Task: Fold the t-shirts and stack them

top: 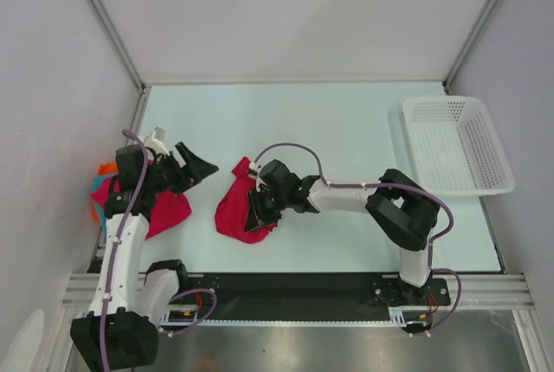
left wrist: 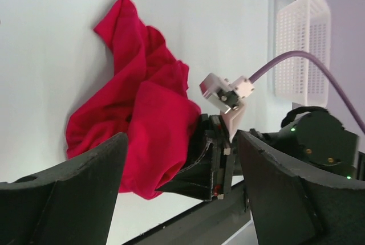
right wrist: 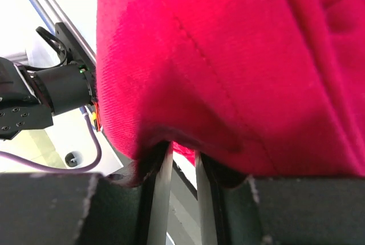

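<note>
Far left, the left gripper (top: 199, 166) hangs released, jaws spread wide with nothing between them. Just behind and below those jaws lies a soft heap of crimson, orange and teal garments (top: 170, 214) at the table's edge. Out ahead of its open fingers sits the crumpled crimson cloth t-shirt (top: 230, 209), bunched up on the pale tabletop (top: 346, 130). And here's the right gripper (top: 260, 209) clenched on it: a thick fold of red fabric is gathered between and over its fingers (right wrist: 74, 211), on the shirt's right side. This cloth looks light, limp and not slippery. It will sag and drag rather than hold a shape, so I'd say a hem or shoulder seam is the place to grab, one corner per gripper, to spread it flat. Obstacles? Both grippers are near each other around the shirt, so crowding is the risk. The white plastic mesh basket (top: 456, 143) sits well apart, behind the right jaws, out of the way.
</note>
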You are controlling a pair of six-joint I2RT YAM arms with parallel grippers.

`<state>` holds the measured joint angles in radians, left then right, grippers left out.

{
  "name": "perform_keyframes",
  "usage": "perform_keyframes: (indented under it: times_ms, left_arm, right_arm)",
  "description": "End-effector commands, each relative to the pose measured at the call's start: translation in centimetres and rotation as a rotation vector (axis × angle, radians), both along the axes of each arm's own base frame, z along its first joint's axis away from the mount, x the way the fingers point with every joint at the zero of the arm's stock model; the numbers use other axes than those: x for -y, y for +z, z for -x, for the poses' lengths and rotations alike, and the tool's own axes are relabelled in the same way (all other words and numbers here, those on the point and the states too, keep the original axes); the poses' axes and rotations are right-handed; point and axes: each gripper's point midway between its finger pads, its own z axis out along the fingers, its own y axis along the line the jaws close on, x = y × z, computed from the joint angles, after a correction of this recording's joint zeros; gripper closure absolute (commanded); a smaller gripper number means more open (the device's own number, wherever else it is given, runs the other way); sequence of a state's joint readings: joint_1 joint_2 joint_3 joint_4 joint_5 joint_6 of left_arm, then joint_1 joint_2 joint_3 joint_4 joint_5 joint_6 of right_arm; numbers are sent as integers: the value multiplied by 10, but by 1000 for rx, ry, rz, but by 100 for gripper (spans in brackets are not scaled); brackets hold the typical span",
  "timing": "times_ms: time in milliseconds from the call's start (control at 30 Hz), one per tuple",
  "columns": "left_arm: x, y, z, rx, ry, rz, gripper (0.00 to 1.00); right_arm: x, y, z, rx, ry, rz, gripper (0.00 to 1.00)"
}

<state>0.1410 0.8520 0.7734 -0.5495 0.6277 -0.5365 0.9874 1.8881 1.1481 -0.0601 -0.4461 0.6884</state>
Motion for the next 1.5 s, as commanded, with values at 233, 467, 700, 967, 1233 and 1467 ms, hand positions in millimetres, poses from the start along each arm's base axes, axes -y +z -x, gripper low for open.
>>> perform_keyframes:
  times_ms: [233, 467, 700, 967, 1233, 1467]
  left_arm:
    - [3, -12, 2, 10, -42, 2, 18]
    - [7, -9, 10, 28, -68, 5, 20]
    - [13, -13, 5, 8, -96, 38, 21]
    - [20, -18, 6, 10, -122, 60, 21]
    - [58, -36, 9, -38, -256, 55, 22]
    - [119, -65, 20, -109, -402, 19, 24]
  right_arm:
    - [-6, 11, -25, 73, -29, -14, 100]
    - [4, 61, -77, 251, -75, 42, 100]
    - [57, 179, -135, 533, -269, 75, 100]
    - [160, 344, -148, 852, -621, 25, 100]
    - [236, 327, -156, 832, -822, 152, 100]
    - [252, 312, -143, 806, -838, 200, 100]
